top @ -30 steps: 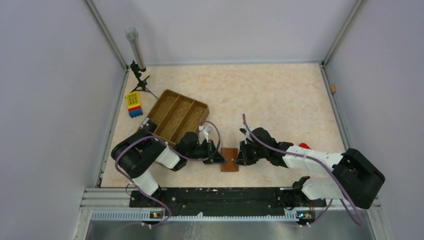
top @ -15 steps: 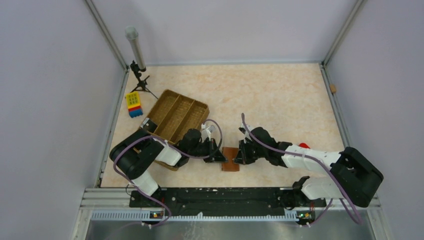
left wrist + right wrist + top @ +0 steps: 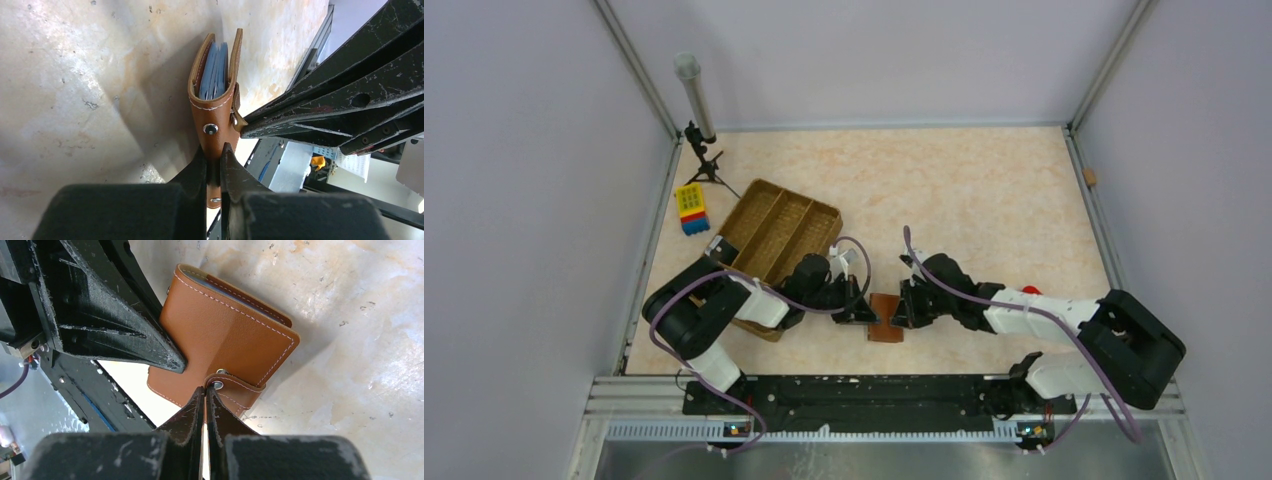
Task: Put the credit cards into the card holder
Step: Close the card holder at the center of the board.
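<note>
clamping the left gripper tight on the left edge of the card holder, smooth tan leather with white stitching and a round metal stud; pinching its snap tab from the opposite side with the right gripper, fingers closed; holding it between both tools at the near middle of the table, mottled beige stone-look, scuffed; showing thin glossy bluish credit cards tucked edge-on between the leather flaps; standing behind the left arm, a brown tray with three long compartments, a yellow-and-blue block beside it; closing in all round, pale lilac walls
</note>
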Action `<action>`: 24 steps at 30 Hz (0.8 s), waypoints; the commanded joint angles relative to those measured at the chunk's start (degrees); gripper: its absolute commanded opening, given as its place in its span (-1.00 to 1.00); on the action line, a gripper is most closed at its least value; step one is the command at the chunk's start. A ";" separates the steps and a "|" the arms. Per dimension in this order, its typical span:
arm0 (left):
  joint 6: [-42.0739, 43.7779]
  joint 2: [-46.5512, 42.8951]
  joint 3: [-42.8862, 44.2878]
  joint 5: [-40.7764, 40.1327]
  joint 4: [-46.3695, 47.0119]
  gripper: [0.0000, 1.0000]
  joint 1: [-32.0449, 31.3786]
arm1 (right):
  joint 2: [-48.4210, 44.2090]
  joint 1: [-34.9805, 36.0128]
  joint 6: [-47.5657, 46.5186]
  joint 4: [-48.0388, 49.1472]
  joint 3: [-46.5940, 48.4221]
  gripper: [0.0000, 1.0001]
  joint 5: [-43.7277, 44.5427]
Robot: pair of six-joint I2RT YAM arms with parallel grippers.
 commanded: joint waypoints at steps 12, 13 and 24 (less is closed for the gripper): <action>5.54 1.06 0.07 -8.64 -10.66 -1.00 -0.22 | -3.14 -0.52 -1.80 0.70 3.05 -1.00 2.86; 5.58 1.06 0.10 -8.62 -10.72 -1.00 -0.17 | -3.13 -0.61 -1.83 0.70 3.10 -1.00 2.87; 5.68 1.27 0.16 -8.28 -11.00 -1.00 -0.22 | -0.40 -1.04 -2.35 2.73 3.24 -1.00 1.14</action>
